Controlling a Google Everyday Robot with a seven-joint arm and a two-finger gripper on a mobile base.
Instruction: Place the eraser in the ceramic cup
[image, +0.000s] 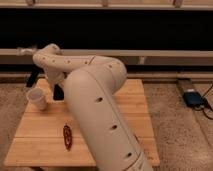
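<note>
Approach step, I judge: the gripper (58, 92) hangs just beside the small white ceramic cup (37, 98), jaw state unreadable; next, centre it over the rim.

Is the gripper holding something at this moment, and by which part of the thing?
It cannot be told. The gripper is just right of the ceramic cup, and the eraser cannot be made out there.

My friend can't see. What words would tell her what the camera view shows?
A big white robot arm bends over a wooden table, its dark gripper low beside a small white ceramic cup. A slender dark red object lies nearer the front; the eraser cannot be made out.
</note>
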